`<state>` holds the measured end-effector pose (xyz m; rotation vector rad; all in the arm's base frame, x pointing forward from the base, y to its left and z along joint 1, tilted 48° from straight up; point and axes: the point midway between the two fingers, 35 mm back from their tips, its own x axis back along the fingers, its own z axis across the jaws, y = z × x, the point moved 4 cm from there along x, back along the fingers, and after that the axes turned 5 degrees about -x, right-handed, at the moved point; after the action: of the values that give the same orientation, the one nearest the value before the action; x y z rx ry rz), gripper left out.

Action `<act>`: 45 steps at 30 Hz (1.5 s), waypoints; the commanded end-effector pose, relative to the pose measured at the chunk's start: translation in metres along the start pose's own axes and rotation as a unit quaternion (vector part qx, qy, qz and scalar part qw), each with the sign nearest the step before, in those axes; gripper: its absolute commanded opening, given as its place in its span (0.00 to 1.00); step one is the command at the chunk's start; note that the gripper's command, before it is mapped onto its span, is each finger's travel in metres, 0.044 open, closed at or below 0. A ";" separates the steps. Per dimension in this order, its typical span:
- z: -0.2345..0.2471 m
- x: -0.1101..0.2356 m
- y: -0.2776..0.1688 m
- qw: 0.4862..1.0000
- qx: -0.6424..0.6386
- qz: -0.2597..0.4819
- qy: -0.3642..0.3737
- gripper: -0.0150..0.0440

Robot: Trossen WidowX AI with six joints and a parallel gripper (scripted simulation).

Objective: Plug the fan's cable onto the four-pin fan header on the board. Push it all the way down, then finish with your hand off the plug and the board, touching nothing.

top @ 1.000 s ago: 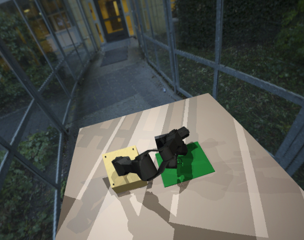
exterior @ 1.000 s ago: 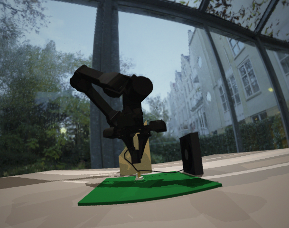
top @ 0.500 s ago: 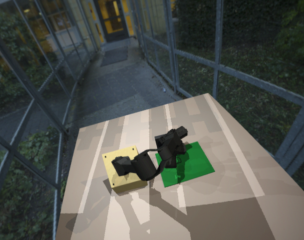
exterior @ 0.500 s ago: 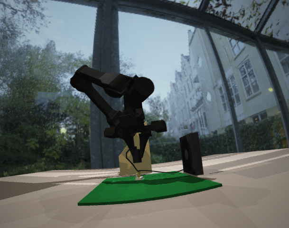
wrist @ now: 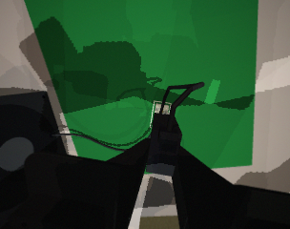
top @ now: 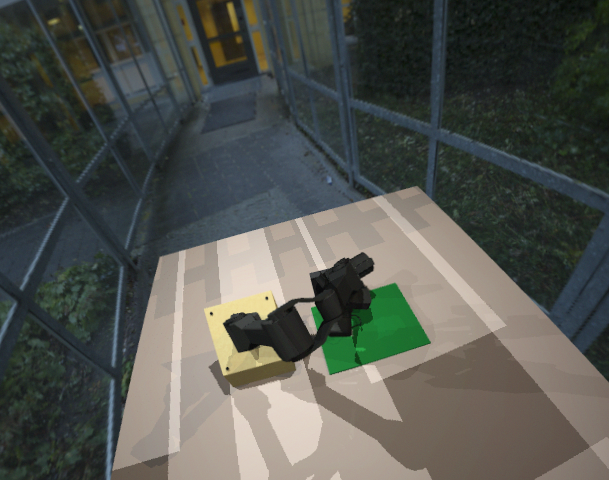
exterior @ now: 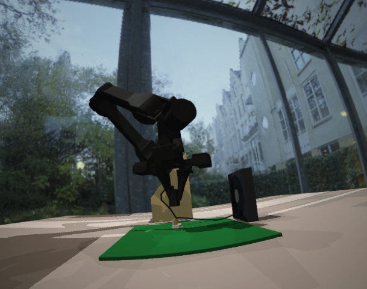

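The green board lies flat on the table. The small white four-pin header stands on it. My gripper points down and is shut on the dark plug. It holds the plug a short way above the header, apart from it. In the wrist view the header shows just beyond the plug's tip. The thin black cable runs from the plug to the black fan, which stands upright at the board's far edge.
The arm is mounted on a yellow block beside the board. The patterned beige table ends close behind the block and the fan. Glass walls stand around it.
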<state>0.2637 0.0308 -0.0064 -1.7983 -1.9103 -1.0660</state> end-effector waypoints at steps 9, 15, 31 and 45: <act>0.000 -0.023 -0.003 1.000 -0.002 0.002 0.000 0.25; 0.000 -0.023 -0.003 1.000 -0.002 0.002 0.000 0.25; -0.001 -0.023 -0.001 1.000 0.000 0.002 0.000 0.25; -0.001 -0.023 0.001 1.000 -0.001 0.002 0.000 0.25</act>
<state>0.2672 0.0140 -0.0215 -1.8021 -1.9003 -1.0711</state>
